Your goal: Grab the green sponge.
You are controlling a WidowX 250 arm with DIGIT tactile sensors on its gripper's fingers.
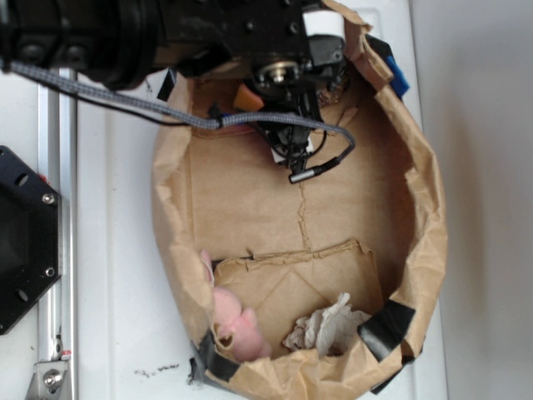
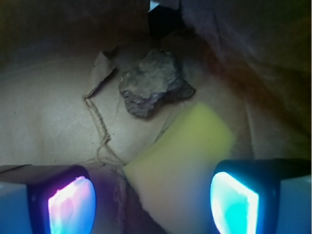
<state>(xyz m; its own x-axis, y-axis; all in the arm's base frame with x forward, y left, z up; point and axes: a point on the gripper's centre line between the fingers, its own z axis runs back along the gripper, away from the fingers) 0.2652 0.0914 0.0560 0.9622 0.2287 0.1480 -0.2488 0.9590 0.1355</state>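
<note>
A brown paper bag [image 1: 400,208] with its sides rolled down lies on a white worktop [image 1: 117,250]. The robot arm [image 1: 150,29] reaches in from the top left of the exterior view, and its gripper [image 1: 291,154] hangs inside the far end of the bag, a braided grey cable [image 1: 125,100] trailing across to it.

In the wrist view the gripper [image 2: 153,200] is spread wide. Its two glowing pads [image 2: 70,204] sit at the bottom corners of the picture, one pinkish on the left and one teal on the right. The green sponge [image 2: 180,165] lies on the bag floor between them, showing its yellow face and lying at an angle. It reaches down into the gap between the pads, but whether either pad touches it cannot be told. The sponge cannot be made out in the exterior view, where the arm covers that end of the bag.

Just beyond the sponge's far left edge sits a brown lumpy rock [image 2: 153,85], close to it or touching it. A seam in the paper runs along the bag floor to the left of the sponge.

At the near end of the bag, well apart from the gripper, a pink plush toy [image 1: 237,325] rests in the left corner, and a crumpled white cloth [image 1: 329,329] lies to its right. Strips of black tape [image 1: 385,327] patch the near rim.
</note>
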